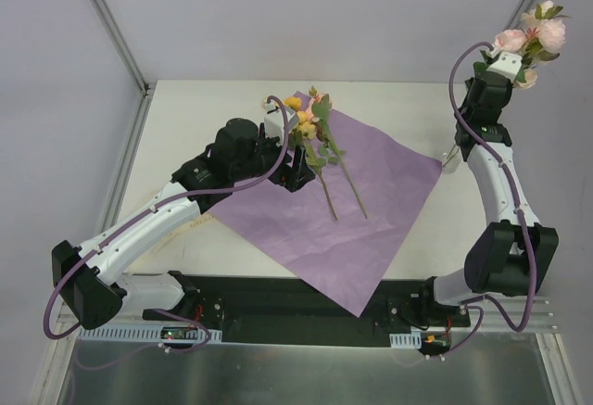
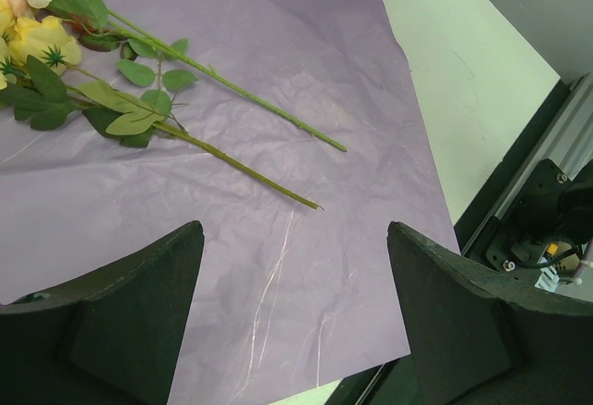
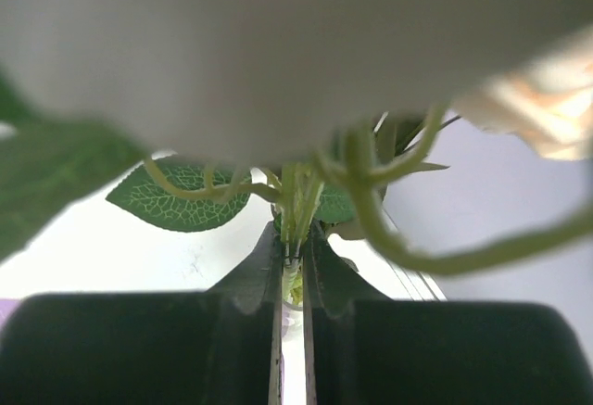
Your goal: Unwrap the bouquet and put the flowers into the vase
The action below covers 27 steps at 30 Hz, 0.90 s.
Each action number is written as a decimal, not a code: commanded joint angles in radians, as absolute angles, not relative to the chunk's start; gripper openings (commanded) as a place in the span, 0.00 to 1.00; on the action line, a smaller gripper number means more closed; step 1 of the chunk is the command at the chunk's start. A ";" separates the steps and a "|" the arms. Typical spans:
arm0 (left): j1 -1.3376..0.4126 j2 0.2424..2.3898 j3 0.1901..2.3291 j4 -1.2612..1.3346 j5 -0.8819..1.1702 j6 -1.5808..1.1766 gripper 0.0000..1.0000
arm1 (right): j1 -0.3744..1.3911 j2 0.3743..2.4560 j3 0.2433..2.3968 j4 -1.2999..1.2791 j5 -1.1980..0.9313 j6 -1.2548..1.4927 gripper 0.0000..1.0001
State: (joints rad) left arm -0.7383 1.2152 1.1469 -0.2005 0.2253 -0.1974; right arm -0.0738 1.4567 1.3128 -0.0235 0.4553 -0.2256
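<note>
A: What's held?
B: Pink and cream flowers [image 1: 536, 30], high at two o'clock, green stalks pinched between the right fingers [image 3: 269, 275], which are pressed together.
A: The rest?
B: Two leafy yellow stems [image 1: 320, 150] lie at centre on crinkled purple paper [image 1: 371, 229]. The left fingers [image 2: 157, 275], matte black and spread wide, hover at the stems' nine o'clock. Off-white desk [image 1: 185, 118], grey walls [image 1: 278, 16].

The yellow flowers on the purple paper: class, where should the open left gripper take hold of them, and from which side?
Probably grip the bare lower stems of the yellow flowers, below the leaves, coming straight down with the left gripper across them: they lie flat on the purple paper, thin and side by side there.
</note>
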 commanded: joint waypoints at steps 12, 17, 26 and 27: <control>-0.739 1.195 1.146 -0.186 0.230 -0.199 0.80 | -0.081 1.465 1.184 0.135 0.414 -0.265 0.08; -0.739 1.193 1.147 -0.186 0.233 -0.202 0.80 | -0.081 1.457 1.172 0.141 0.414 -0.271 0.21; -0.739 1.195 1.149 -0.186 0.248 -0.212 0.80 | -0.080 1.402 1.181 0.066 0.440 -0.261 0.44; -0.739 1.196 1.147 -0.187 0.249 -0.212 0.80 | -0.080 1.382 1.175 0.063 0.445 -0.256 0.48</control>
